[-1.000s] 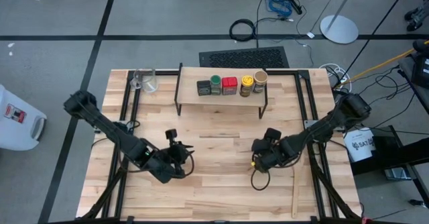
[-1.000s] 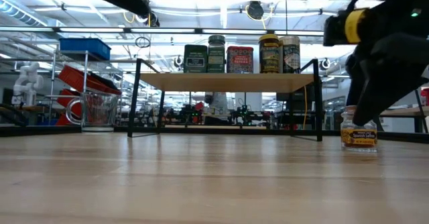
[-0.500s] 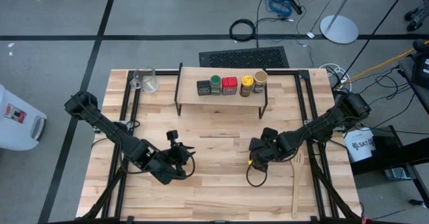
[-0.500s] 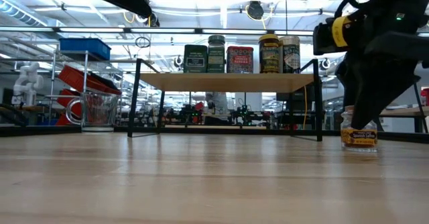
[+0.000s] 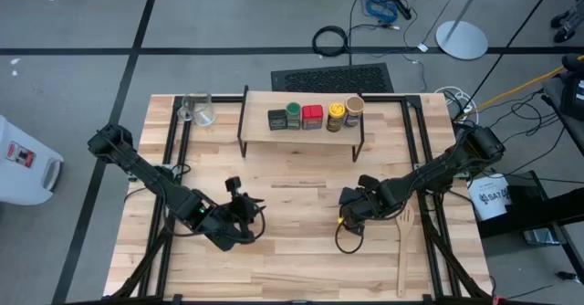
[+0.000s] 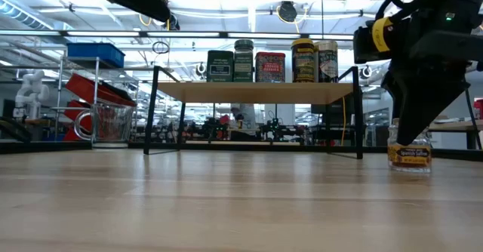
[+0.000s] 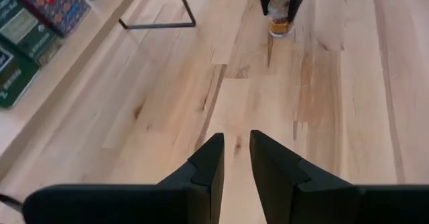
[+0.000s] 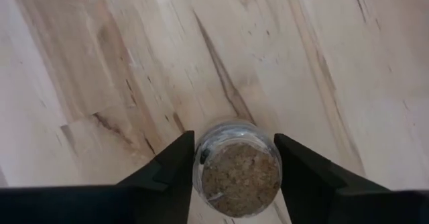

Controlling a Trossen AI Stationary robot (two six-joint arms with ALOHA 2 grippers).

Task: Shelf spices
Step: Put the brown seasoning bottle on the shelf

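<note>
A tiny brown jar (image 8: 236, 177) with a cork-coloured top stands upright on the table, right of centre (image 6: 410, 152). My right gripper (image 8: 234, 141) comes down over it, shut on it (image 5: 347, 215). The shelf (image 5: 301, 133) at the far middle carries a dark tin (image 5: 277, 120), a green-lidded jar (image 5: 293, 114), a red tin (image 5: 313, 117), a yellow jar (image 5: 336, 116) and a tan jar (image 5: 354, 111). My left gripper (image 7: 236, 158) hovers over bare table left of centre (image 5: 258, 215), open by a narrow gap, with nothing between its fingers. My right gripper pinches the tiny jar's upper part (image 8: 201, 158), just below its top, between its two fingers, one on each side. The fingers (image 6: 411, 124) come steeply from above. The jar stays upright with its base on the table.
A clear glass cup (image 5: 199, 110) stands at the far left beside the shelf. A wooden spatula (image 5: 402, 250) lies near the table's right edge, just right of my right gripper. Bare table lies between the two arms and in front of the shelf.
My right gripper has moved a little toward the table's left, uncovering the spatula, and has shut on the tiny jar. The jar has shifted slightly toward the table's right and stays upright on the table.
</note>
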